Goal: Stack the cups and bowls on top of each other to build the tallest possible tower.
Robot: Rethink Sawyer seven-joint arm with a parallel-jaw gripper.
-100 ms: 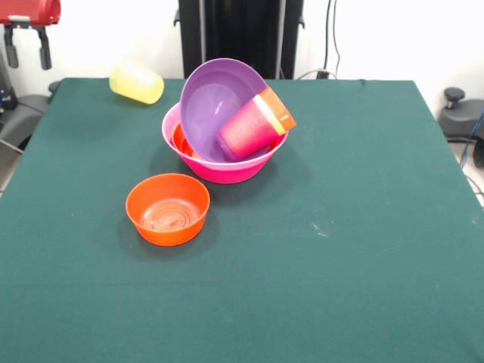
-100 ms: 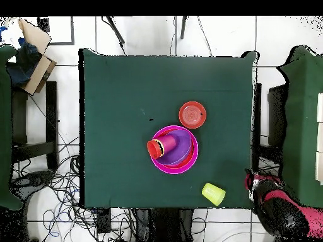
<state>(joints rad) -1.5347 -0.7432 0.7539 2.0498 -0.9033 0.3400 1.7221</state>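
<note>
Fingers: two dark fingertips hang from the red gripper (image 1: pixel 28 47) in the upper left corner of the front view, spread apart and grasping nothing.
Front view, tower: the big pink bowl (image 1: pixel 224 168) sits just above frame centre as the base. An orange bowl (image 1: pixel 181 141) shows only as a rim at its left inside wall. The purple bowl (image 1: pixel 214 106) leans steeply on edge, its hollow facing the camera.
Front view, cups: a magenta piece (image 1: pixel 246 130) lies on its side against the purple bowl, nested with a yellow edge and an orange cup (image 1: pixel 281 108) behind it. It is a cup, not a small bowl. Judging by the tilt, this pile has slumped rather than stacked.
Front view, loose pieces: a small orange bowl (image 1: pixel 168 208) stands upright at lower left of the tower, apart from it. A yellow cup (image 1: pixel 137 82) lies tipped at the upper left of the table (image 1: pixel 363 249).
Overhead view, layout: pink bowl at centre, small orange bowl just above right of it, yellow cup at the table's lower right edge.
Overhead view, arm: the red and black arm (image 2: pixel 281 208) sits off the table's lower right corner, drawn back clear of the pieces and nearest the yellow cup.
</note>
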